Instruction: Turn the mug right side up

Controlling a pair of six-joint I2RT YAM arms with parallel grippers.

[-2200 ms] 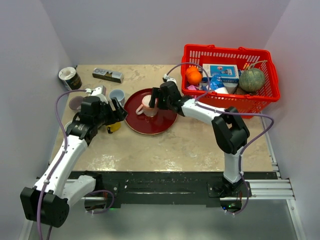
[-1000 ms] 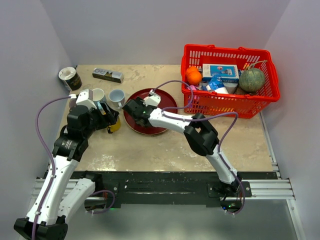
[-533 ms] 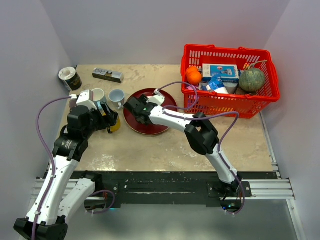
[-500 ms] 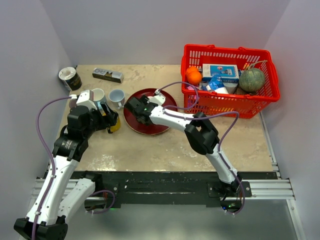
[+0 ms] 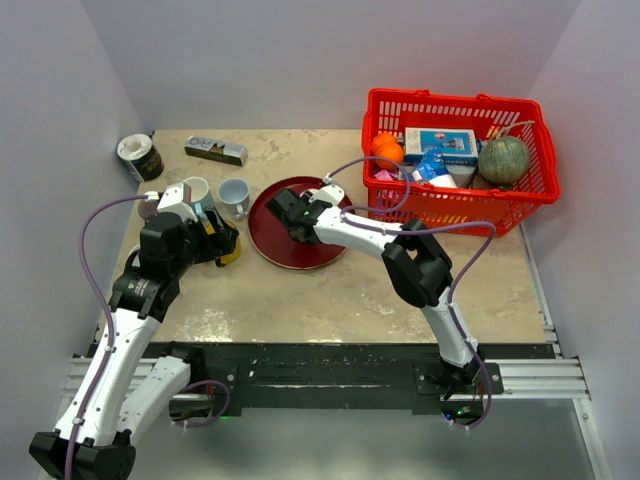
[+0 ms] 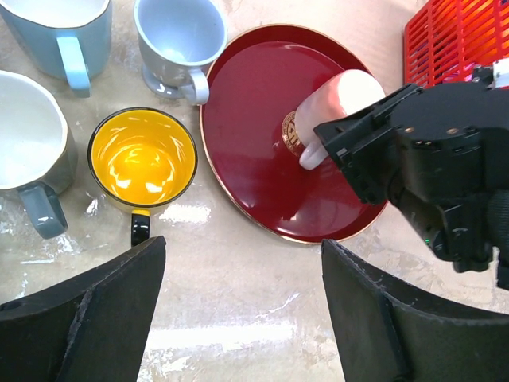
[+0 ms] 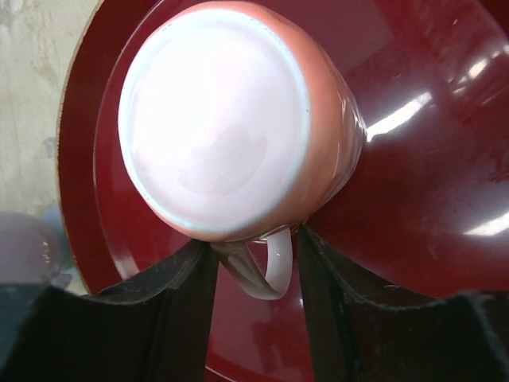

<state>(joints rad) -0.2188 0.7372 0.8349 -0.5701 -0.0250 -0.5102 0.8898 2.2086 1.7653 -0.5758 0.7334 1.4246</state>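
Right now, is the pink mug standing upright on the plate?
Tipped. The pink mug slants on its side over the red plate, its handle between the fingers of the right hand.

The left arm (image 5: 118,330) and the right arm (image 5: 350,228) are being shown with white, rounded link shells that are being joined by bulky black joint housings. A thin purple cable (image 5: 84,232) is being looped along the left arm, and a second purple cable (image 5: 492,232) is being run along the right one. Broad, matte black, wedge-shaped fingers (image 6: 95,310) are being presented by the left gripper (image 6: 242,247), while narrower black fingers (image 7: 171,302) with a rough, fuzzy edge are being presented by the right gripper (image 7: 254,247).
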